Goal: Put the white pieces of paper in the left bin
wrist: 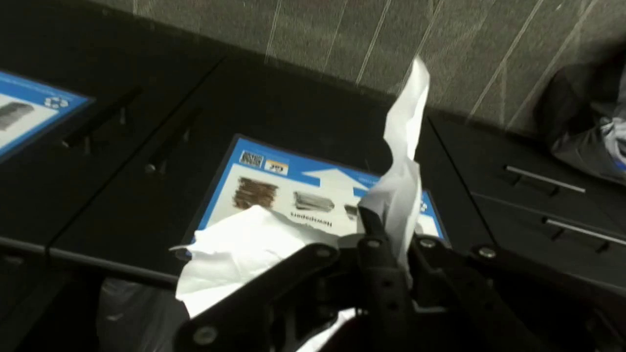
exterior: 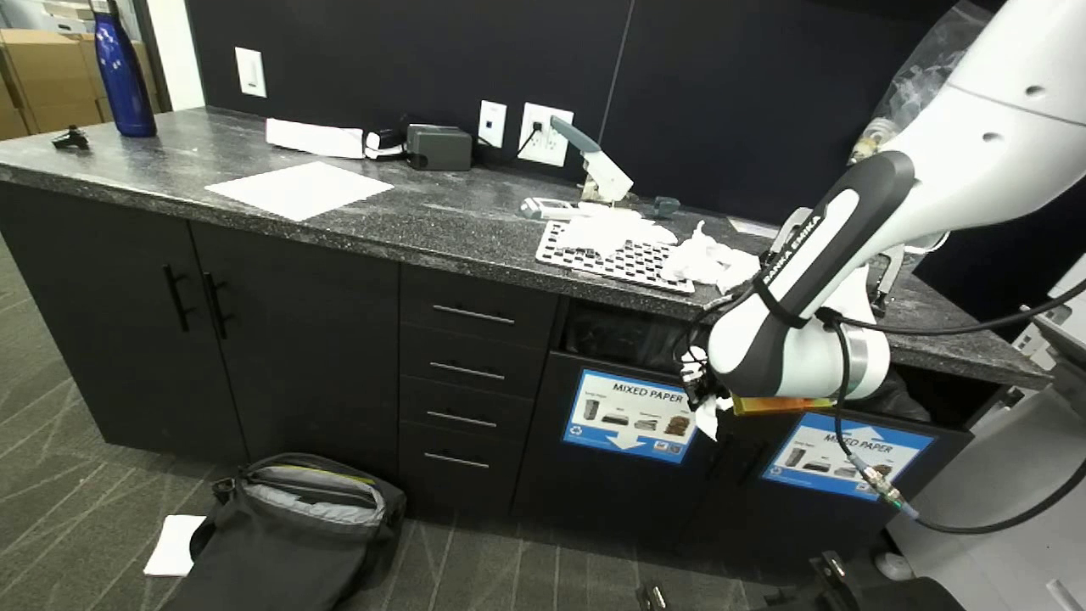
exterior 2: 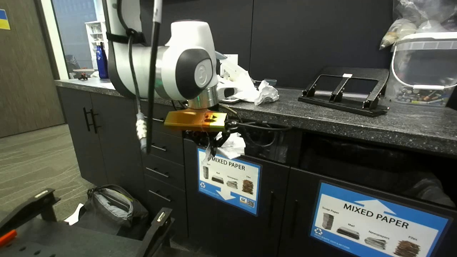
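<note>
Blue bottle point(exterior: 125, 81), upper left in an exterior view; flat white sheet point(exterior: 301, 188), left of centre on the counter point(exterior: 458, 219); left bin point(exterior: 585, 492), lower middle, picture label point(exterior: 626, 417) on its front; crumpled white pieces of paper point(exterior: 607, 231), on the countertop right of centre. I hold the gripper point(exterior: 699, 399), farther right, jaws drawn tight on a white scrap point(exterior: 708, 420) overlapping the label.

Crumpled wht ppr point(wrist: 401, 190) tight in pincer point(wrist: 398, 239)
</note>
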